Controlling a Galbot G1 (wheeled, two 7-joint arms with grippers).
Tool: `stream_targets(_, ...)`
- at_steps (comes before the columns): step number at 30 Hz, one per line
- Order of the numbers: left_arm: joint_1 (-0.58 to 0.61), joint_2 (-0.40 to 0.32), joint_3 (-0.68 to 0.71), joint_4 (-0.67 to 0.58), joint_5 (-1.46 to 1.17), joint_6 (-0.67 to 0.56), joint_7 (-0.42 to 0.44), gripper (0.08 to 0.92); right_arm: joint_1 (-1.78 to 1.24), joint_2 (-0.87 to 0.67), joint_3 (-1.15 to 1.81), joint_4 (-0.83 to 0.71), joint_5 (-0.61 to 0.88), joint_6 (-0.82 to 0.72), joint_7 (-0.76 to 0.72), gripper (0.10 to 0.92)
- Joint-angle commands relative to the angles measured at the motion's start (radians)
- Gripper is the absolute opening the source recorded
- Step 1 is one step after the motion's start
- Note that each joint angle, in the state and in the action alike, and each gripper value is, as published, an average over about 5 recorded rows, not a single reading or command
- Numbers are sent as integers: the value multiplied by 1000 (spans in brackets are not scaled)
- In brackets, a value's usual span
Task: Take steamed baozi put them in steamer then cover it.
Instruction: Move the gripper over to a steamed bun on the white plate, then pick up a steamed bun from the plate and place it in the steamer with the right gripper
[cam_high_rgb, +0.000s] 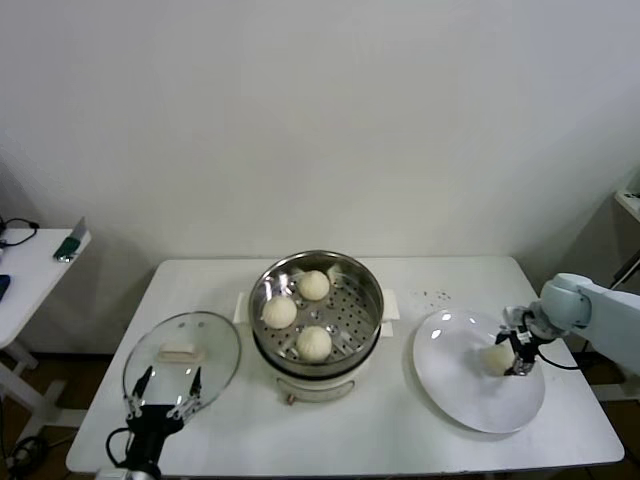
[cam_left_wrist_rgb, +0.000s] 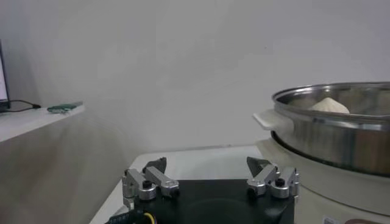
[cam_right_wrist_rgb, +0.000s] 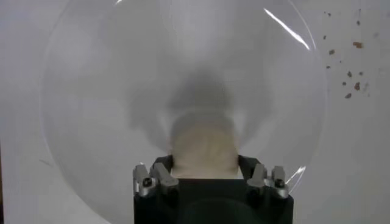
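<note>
Three steamed baozi (cam_high_rgb: 313, 285) lie in the steel steamer (cam_high_rgb: 372, 290) at the table's middle. A fourth baozi (cam_high_rgb: 498, 358) rests on the white plate (cam_high_rgb: 470, 395) at the right, and my right gripper (cam_high_rgb: 510, 357) is closing around it. In the right wrist view both fingers stand at the sides of this baozi (cam_right_wrist_rgb: 203, 146) inside the right gripper (cam_right_wrist_rgb: 204, 163). The glass cover (cam_high_rgb: 183, 360) lies flat on the table left of the steamer. My left gripper (cam_high_rgb: 165, 383) hangs open over the cover's near edge; the left wrist view shows the left gripper (cam_left_wrist_rgb: 206, 163) empty beside the steamer (cam_left_wrist_rgb: 341, 131).
A side table (cam_high_rgb: 30, 270) with small items stands off to the left. Crumbs (cam_high_rgb: 435, 295) dot the tabletop behind the plate. The white wall runs close behind the table.
</note>
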Motion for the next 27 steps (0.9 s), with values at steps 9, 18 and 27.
stream_targets(9, -7, 4, 7, -4, -1, 3, 1, 823, 713, 85, -544, 178, 271, -8, -53, 712)
stream_targets(18, -15, 18, 9, -8, -10, 7, 4, 823, 1143, 365, -675, 324, 636, -48, -110, 713)
stream_targets(27, -24, 19, 6, -14, -22, 11, 5, 823, 1028, 551, -498, 390, 841, -182, 18, 712)
